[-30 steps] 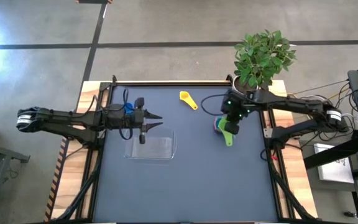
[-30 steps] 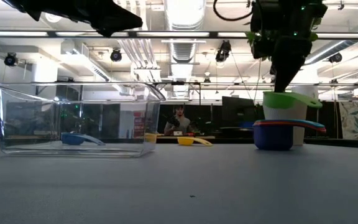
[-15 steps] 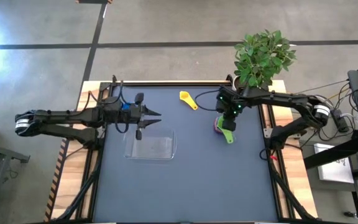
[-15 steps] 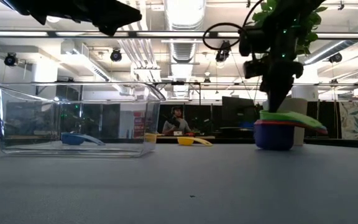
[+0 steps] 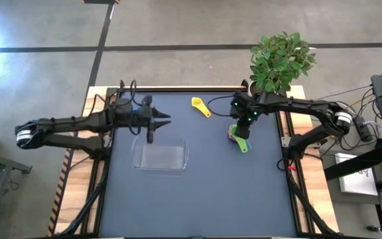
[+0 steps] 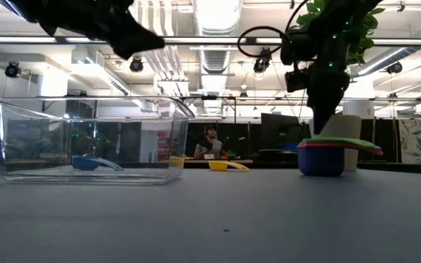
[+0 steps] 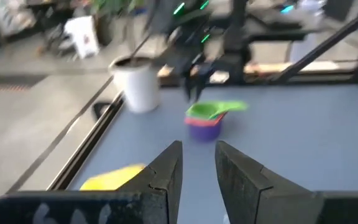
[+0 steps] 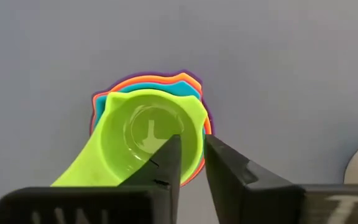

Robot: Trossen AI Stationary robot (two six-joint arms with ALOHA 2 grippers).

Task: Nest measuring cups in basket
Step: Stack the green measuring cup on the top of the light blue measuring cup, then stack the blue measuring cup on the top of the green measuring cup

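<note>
Green cup [image 8: 148,134]: your right hand [image 8: 188,163], fingers slightly apart, is straddling its rim atop the stack [image 6: 322,157]; release fully before lifting.

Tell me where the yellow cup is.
In the high view, the yellow cup lies near the table's far edge, between the clear bin and the stacked cups.

**Legible Text: None Recorded**

No readable words, brand names, numbers or signs on any item. The green measuring cup [image 8: 148,138] shows a raised mark on its bowl floor, too blurred to read. Distant wall panels in the room behind the surface carry no decipherable lettering.
</note>
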